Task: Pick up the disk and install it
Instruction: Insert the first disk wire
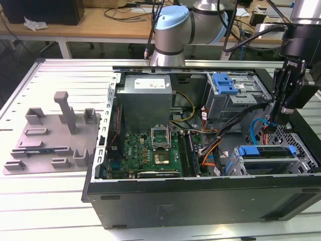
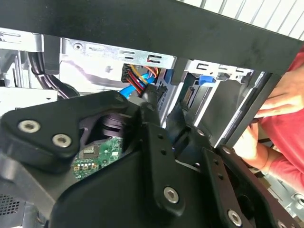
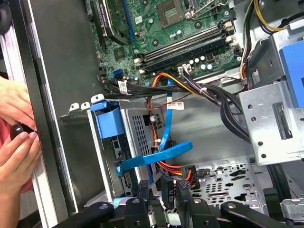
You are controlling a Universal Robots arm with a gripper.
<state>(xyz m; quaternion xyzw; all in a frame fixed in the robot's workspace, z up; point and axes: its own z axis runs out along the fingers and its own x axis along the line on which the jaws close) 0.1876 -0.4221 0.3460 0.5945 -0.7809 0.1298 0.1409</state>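
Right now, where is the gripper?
At the exterior view's right, the gripper hangs in the open computer case, just above the blue-trimmed drive cage.

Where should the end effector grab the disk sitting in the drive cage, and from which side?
Grip the disk by its blue carrier edge, which faces up out of the drive cage, coming down through the open side of the case. The cage walls cover its faces and a blue cable runs alongside, so that edge looks the only clear hold.

A robotics lab: a robot arm [image 1: 173, 30] stands over an open computer case [image 1: 200, 201] on a slotted metal table [image 1: 50, 211], with cable-strewn workbenches [image 1: 100, 27] at twelve o'clock.
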